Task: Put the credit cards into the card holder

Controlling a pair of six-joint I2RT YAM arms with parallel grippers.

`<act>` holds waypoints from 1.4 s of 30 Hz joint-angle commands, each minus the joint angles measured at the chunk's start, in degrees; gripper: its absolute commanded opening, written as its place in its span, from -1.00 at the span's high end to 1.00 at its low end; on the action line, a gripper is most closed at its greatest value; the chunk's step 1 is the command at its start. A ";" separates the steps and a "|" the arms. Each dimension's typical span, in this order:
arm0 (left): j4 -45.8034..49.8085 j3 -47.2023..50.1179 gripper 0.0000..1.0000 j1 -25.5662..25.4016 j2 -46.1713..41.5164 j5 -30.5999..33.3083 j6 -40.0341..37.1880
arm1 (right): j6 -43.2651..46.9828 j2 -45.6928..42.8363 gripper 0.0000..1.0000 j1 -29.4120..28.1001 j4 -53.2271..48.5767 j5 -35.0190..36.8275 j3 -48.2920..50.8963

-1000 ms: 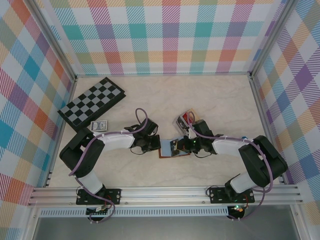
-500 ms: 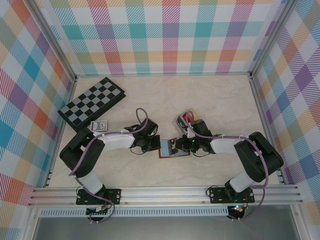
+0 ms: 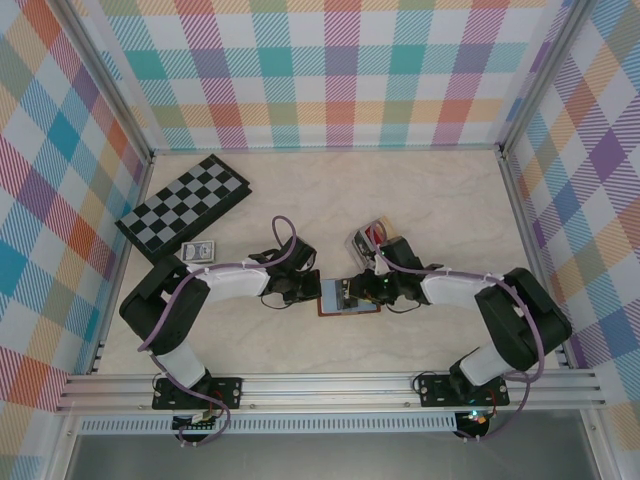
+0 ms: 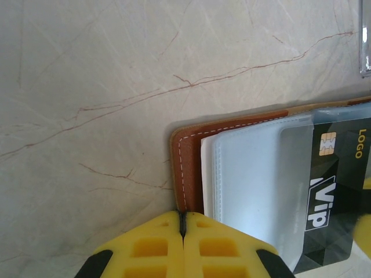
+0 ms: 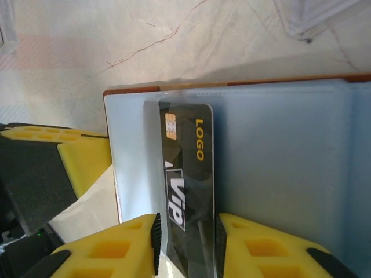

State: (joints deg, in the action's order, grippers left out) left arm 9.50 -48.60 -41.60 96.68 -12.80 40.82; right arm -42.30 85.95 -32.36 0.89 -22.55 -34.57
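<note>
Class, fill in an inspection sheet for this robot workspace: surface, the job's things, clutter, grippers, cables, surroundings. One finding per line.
Surface: marbled tabletop, pale and flat.
Job's things: card holder lies open; black VIP card sits partly in its clear sleeve; red card lies in the clear tray.
Clutter: checkerboard and blue-patterned pack, far left.
Grippers: left gripper shut, tips at the holder's leather edge; right gripper open, fingers either side of the black card.
Cables: purple cables run along both arms.
Surroundings: plaid walls, aluminium frame.

Robot lab cell: plaid screens, aluminium rails (marble-look tabletop).
</note>
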 commanded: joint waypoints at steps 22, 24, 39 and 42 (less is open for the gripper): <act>-0.22 -0.05 0.93 -0.68 3.38 -0.28 -1.09 | 3.60 7.07 0.79 -1.19 -2.43 -6.43 -7.08; -0.52 -0.01 0.93 -0.71 3.29 -0.29 -0.88 | 3.49 7.42 0.79 -1.89 -2.34 -6.46 -7.55; 1.67 -0.43 0.94 -0.68 2.70 0.96 -2.45 | 4.29 4.67 0.62 -3.65 -7.97 -2.33 -8.94; 3.95 -0.71 0.94 -0.72 2.05 2.60 -4.10 | 5.98 -0.28 0.54 -3.63 -14.20 4.24 -8.97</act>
State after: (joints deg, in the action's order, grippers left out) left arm 10.11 -49.04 -41.60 96.82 -12.75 39.24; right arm -38.92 90.70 -35.68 -6.96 -23.66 -41.85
